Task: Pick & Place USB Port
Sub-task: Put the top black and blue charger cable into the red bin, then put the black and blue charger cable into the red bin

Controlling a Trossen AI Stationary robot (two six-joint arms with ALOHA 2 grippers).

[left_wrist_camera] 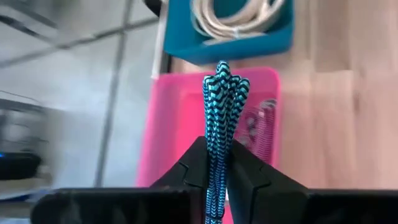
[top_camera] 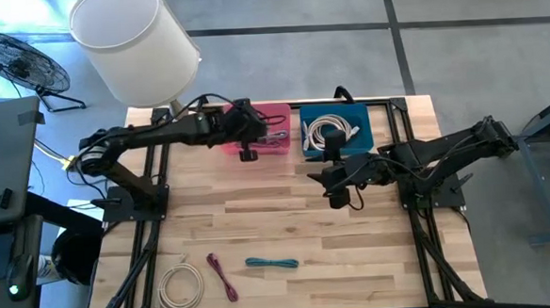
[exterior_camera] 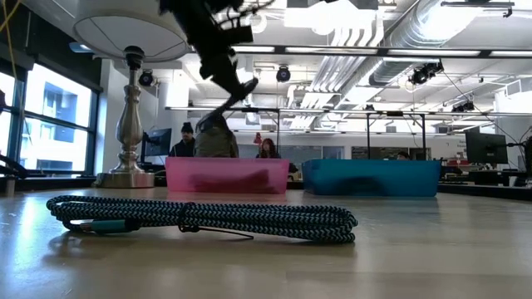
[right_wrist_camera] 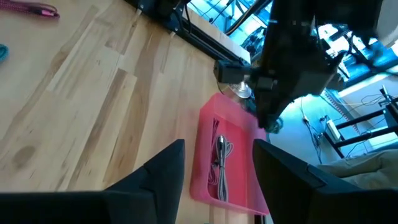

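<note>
My left gripper is over the pink bin at the table's far side, shut on a bundled teal-and-black braided cable. A grey cable lies on the floor of that bin. The blue bin beside it holds a coiled white cable. My right gripper is open and holds nothing; it hovers over the table's middle, near the blue bin. A second teal braided cable lies on the wood close to the near edge. My left gripper pinches the bundled braided cable between its two fingers; several strands run along the fingers. The looped end sticks out past the fingertips. The bundle is lifted clear, above the pink bin.
Near the table's near edge lie a white cable coil, a magenta cable and the teal cable. A lamp with a white shade stands at the far left corner. Bare wood stretches between the bins and these cables. People sit in the room behind.
</note>
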